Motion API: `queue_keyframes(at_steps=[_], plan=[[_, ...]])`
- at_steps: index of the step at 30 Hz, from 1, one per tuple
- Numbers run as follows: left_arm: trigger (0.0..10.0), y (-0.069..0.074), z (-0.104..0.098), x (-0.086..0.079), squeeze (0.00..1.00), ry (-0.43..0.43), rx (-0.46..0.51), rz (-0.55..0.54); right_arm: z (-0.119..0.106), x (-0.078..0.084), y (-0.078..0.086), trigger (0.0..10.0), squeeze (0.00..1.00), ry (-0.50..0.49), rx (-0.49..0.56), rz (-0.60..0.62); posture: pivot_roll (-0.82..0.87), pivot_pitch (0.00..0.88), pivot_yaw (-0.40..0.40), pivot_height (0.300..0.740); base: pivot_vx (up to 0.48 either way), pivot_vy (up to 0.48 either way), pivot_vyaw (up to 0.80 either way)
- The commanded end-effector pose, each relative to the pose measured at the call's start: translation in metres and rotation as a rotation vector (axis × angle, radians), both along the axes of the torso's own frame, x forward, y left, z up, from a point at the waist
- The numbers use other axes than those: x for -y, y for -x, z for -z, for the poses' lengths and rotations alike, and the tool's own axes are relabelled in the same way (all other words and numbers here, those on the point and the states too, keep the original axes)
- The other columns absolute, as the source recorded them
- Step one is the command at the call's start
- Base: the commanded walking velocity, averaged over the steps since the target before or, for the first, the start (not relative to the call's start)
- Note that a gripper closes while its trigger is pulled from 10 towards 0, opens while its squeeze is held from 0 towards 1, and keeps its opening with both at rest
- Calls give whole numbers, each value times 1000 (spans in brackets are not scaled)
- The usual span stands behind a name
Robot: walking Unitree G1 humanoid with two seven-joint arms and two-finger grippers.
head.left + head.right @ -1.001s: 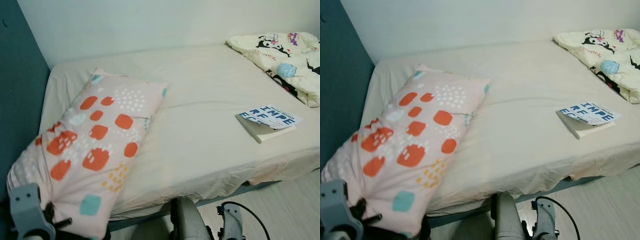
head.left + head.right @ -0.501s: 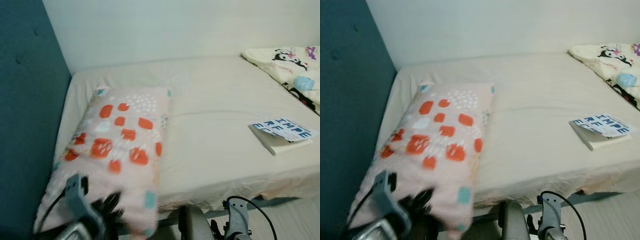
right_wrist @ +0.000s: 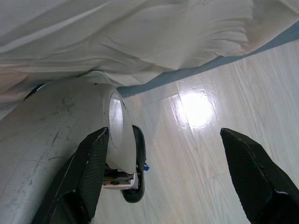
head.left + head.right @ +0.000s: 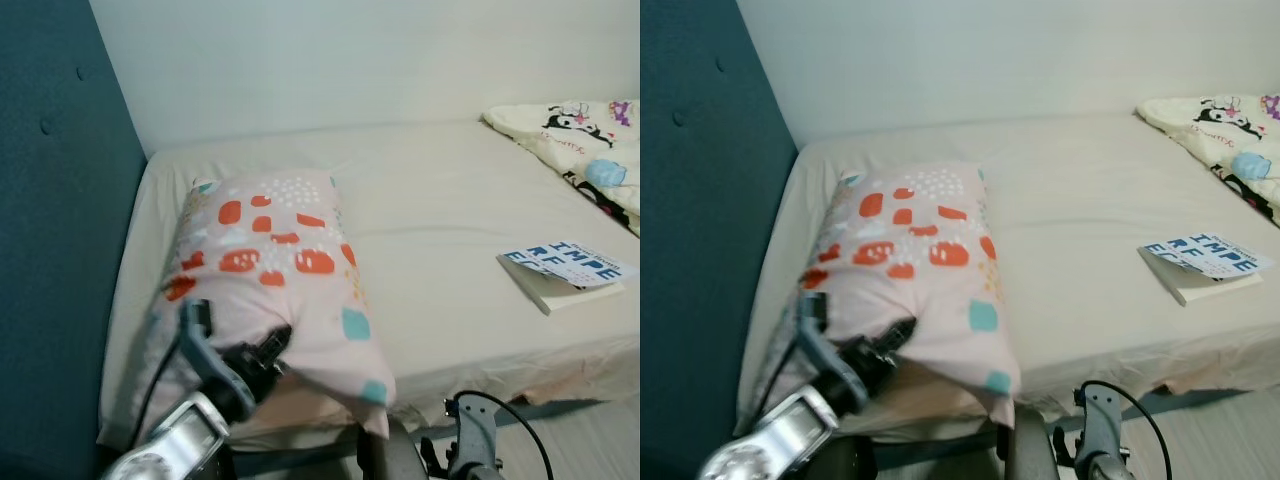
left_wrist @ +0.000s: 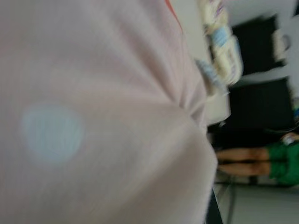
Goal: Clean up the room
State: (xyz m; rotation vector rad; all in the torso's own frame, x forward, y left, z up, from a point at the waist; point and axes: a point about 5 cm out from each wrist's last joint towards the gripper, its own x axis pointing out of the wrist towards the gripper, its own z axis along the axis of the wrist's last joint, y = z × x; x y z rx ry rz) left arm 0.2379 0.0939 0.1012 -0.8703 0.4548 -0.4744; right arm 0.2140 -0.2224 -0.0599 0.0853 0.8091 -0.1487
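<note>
Nearest, at about seven o'clock in the head views, the left gripper (image 4: pixel 262 352) reaches up from the silver arm with its black fingers clamped on the near end of the pillow (image 4: pixel 285 262), bunching the fabric where they bite. That pale pink pillow, dotted orange, teal and white, lies lengthwise on the head end of the bed (image 4: pixel 440 210), its near corner drooping over the mattress edge. At six o'clock the right arm hangs idle below the bed edge, a black cable looping by its wrist.

From the left wrist, blurred pink pillowcase presses close to the lens, with a pale teal spot (image 5: pixel 51 132); beyond the fabric's edge there is a dark area and a person's bare legs and green shorts (image 5: pixel 261 165). From the right wrist, the right gripper (image 3: pixel 175 172) shows its two black fingers (image 3: pixel 254 175) spread wide apart over pale wood floor (image 3: pixel 205 135), beside the hanging cream sheet and the robot's own grey leg.

Farther out, at three o'clock, a book (image 4: pixel 558 272) with blue lettering rests near the mattress edge. At two o'clock a cartoon-print blanket (image 4: pixel 590 140) is heaped. A teal padded headboard (image 4: pixel 55 250) stands at nine o'clock, a white wall at twelve.
</note>
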Motion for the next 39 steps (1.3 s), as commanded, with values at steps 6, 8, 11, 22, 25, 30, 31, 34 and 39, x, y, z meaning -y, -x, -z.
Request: queue_keyframes(at_steps=[6, 8, 11, 22, 25, 30, 31, 34, 39], plan=[[10000, -14, 0, 23, 0, -123, 99, 144, 4, -8, 3, 10000, 0, -23, -23, -12, 34, 141, -6, 598, 0, 0, 0], [10000, -14, -4, 25, 1000, -139, 142, 200, 4, -8, 3, 10000, 0, -22, -21, -12, 36, 137, -6, 598, 0, 0, 0], [10000, -15, -13, 25, 1000, -179, 250, 302, 3, -8, 2, 10000, 0, -22, -18, -11, 38, 132, -9, 598, 0, 0, 0], [10000, 16, -57, 19, 1000, 37, 514, 737, 2, -10, -2, 10000, 0, -23, -20, -24, 47, 116, -19, 598, 0, 0, 0], [10000, 13, -71, 16, 1000, 153, 562, 726, 2, -10, -2, 10000, 0, -22, -21, -27, 43, 111, -18, 598, 0, 0, 0], [10000, 3, -92, 9, 1000, 323, 625, 664, 2, -10, -2, 10000, 0, -21, -22, -29, 38, 104, -21, 598, 0, 0, 0], [10000, 3, -92, 9, 1000, 323, 625, 664, 2, -10, -2, 10000, 0, -21, -22, -29, 38, 104, -21, 598, 0, 0, 0], [10000, -12, -106, 3, 1000, 434, 669, 585, 2, -10, -2, 10000, 0, -19, -23, -32, 33, 98, -19, 598, 0, 0, 0], [10000, -60, -90, 12, 1000, 256, 558, 354, 2, -10, -2, 10000, 0, -17, -22, -33, 24, 100, -22, 598, 0, 0, 0]])
